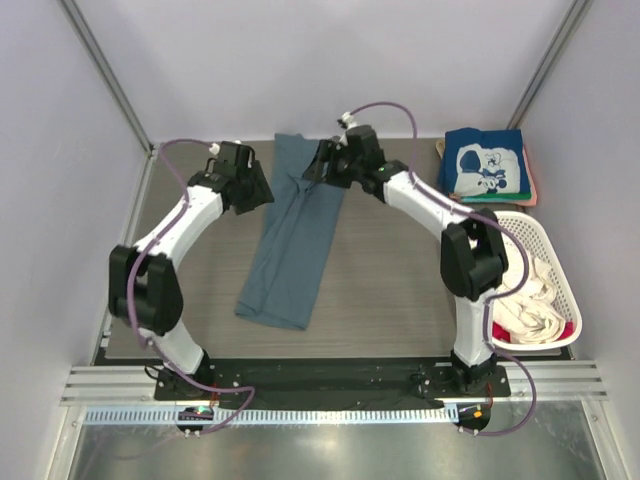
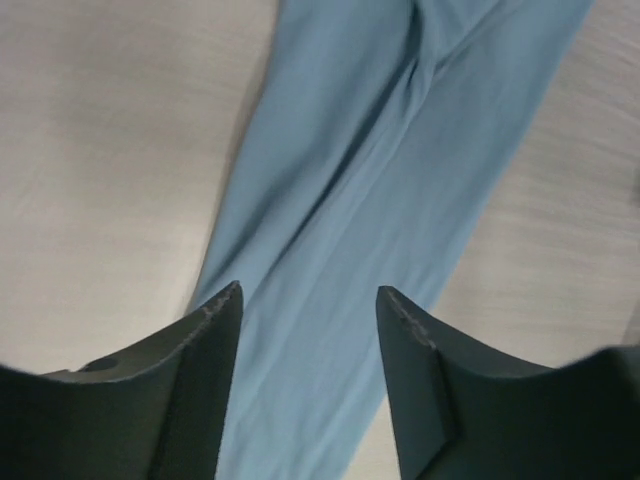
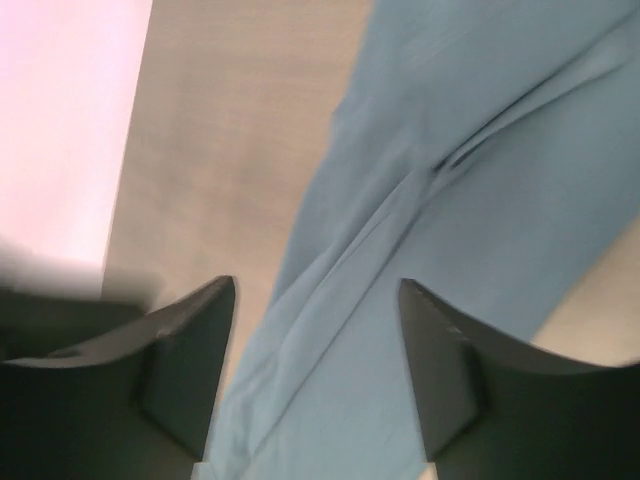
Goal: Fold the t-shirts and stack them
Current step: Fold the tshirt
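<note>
A slate-blue t-shirt lies folded into a long narrow strip on the table, running from the far middle toward the front. My left gripper is open and empty, above the strip's far left edge; the shirt shows between its fingers. My right gripper is open and empty over the strip's far right edge; the shirt lies below its fingers. A folded navy t-shirt with white cartoon print tops a stack at the far right.
A white lattice basket with cream cloth and a bit of red stands at the right. Pink and green edges show under the navy shirt. Metal frame posts rise at the back corners. The table's front edge lies near the arm bases.
</note>
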Tool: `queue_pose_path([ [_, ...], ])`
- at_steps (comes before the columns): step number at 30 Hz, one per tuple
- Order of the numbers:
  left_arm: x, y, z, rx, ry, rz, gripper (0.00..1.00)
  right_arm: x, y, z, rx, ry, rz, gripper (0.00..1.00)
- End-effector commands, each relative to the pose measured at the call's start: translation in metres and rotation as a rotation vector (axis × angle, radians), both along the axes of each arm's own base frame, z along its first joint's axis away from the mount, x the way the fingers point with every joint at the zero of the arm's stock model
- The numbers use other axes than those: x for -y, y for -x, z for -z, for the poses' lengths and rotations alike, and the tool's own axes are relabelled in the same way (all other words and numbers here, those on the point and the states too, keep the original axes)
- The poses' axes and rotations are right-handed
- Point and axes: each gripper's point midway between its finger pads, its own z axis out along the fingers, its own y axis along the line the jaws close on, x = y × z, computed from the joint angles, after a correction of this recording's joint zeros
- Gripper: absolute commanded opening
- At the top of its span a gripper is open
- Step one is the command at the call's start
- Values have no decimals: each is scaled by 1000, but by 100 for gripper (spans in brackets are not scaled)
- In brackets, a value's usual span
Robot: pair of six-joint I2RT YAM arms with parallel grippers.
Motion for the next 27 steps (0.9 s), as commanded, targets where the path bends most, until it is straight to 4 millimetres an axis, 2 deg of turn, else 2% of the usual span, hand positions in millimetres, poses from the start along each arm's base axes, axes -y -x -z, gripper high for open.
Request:
queue_pose_path([
  [1,14,-48,-3,55,53,131,56,-19,60,27,-31,178,-51,66],
  [3,6,-50,13,-42,43,137,52,-30,95,40,-80,243,-95,62],
  [4,-1,-45,18,-76,24,123,50,-49,119,44,-82,270,-144,56],
  [6,-26,-21,31,-131,-47,50,50,-67,153,54,-101,321,-211,54],
  [7,-38,-12,32,-137,-58,-3,51,-86,174,51,-92,331,-251,52],
  [8,-46,-3,32,-143,-50,-35,51,-90,185,56,-108,352,-273,52],
  [9,-63,9,11,-98,-27,-86,52,-96,192,61,-117,368,-282,52],
  [10,-73,28,23,-133,-14,-124,52,-102,200,63,-119,384,-294,52],
  [11,-89,38,18,-115,-4,-166,54,-112,210,58,-95,408,-305,53],
  [12,-99,49,-2,-54,-1,-192,55,-118,218,70,-105,445,-323,55],
  [13,-108,65,1,-74,-19,-208,57,-131,219,60,-75,445,-333,57],
  [14,-116,74,-3,-66,-35,-224,58,-133,233,65,-60,514,-354,57],
  [15,-119,82,-6,-59,-52,-221,58,-137,237,80,-65,563,-363,59],
  [16,-125,99,-14,-43,-82,-229,59,-149,235,68,-31,558,-361,60],
  [18,-134,121,-11,-57,-111,-258,60,-154,244,86,-36,632,-376,60],
  [19,-143,131,-22,-5,-137,-300,61,-160,245,82,-31,631,-379,60],
  [21,-150,144,-29,60,-126,-347,63,-168,250,87,-29,638,-388,60],
  [22,-150,150,-23,76,-123,-355,65,-173,250,91,-28,643,-393,60],
  [23,-151,159,-37,157,-107,-365,66,-174,252,93,-30,654,-394,60],
  [24,-151,165,-29,164,-107,-367,66,-177,255,94,-22,665,-400,60],
  [25,-153,166,-34,206,-101,-380,69,-183,256,88,-11,653,-404,60],
  [26,-154,171,-42,252,-92,-394,70,-183,260,97,-24,678,-409,60],
  [27,-154,172,-49,276,-90,-389,70,-184,260,98,-22,685,-410,60],
])
